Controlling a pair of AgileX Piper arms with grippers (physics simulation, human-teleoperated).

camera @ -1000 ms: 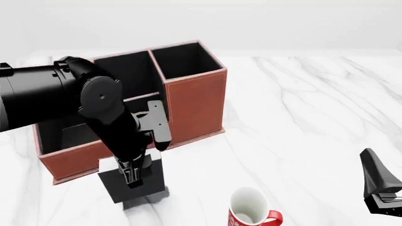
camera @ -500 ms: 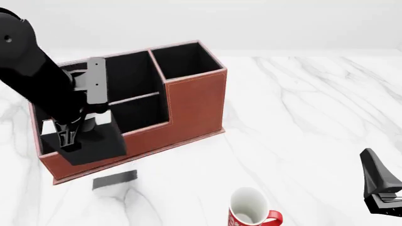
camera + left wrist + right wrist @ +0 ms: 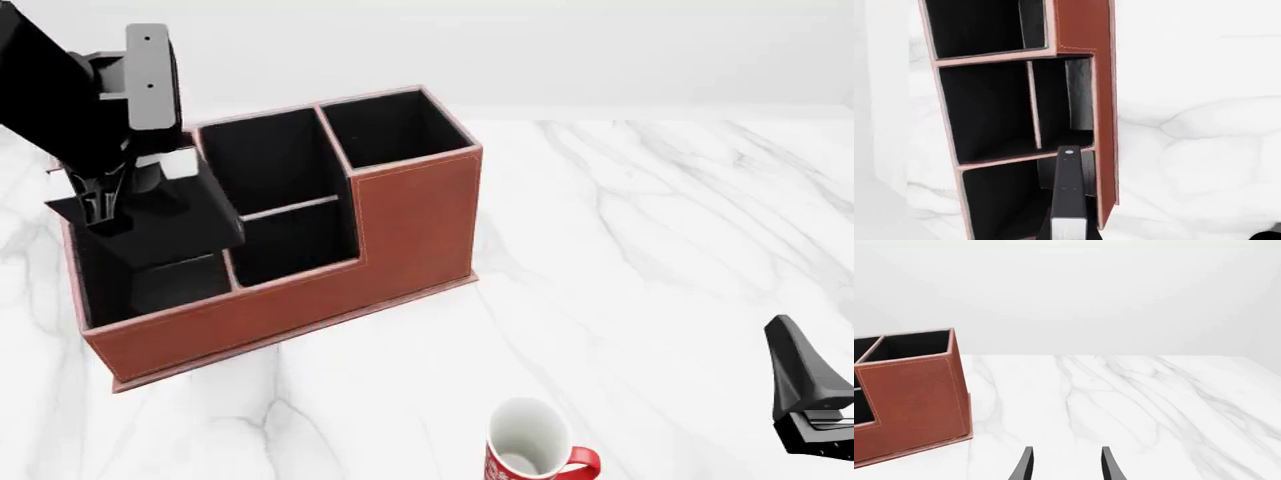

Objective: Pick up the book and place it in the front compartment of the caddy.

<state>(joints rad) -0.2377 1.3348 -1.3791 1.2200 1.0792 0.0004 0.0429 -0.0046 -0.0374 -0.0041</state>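
The reddish-brown caddy (image 3: 400, 220) stands at the back left of the marble table. My left gripper (image 3: 110, 205) is shut on the thin black book (image 3: 180, 225) and holds it upright in the air above the left end of the caddy, over the large long cell (image 3: 134, 285). The front compartment (image 3: 260, 165) lies just to the right of the book and is empty. In the left wrist view the book (image 3: 1069, 210) hangs edge-on over the long cell, beside the front compartment (image 3: 987, 110). My right gripper (image 3: 1067, 465) is open and empty, low at the front right (image 3: 807, 400).
A red-and-white mug (image 3: 534, 452) stands upright near the table's front edge, right of the caddy. The caddy's tall right cell (image 3: 394, 125) and its cut-down front cell (image 3: 294, 245) are empty. The right wrist view shows the caddy's right end (image 3: 914, 395).
My left arm has lifted the book off the table in front of the caddy, up and back to the left, to above the caddy's left end. The right arm has not moved.
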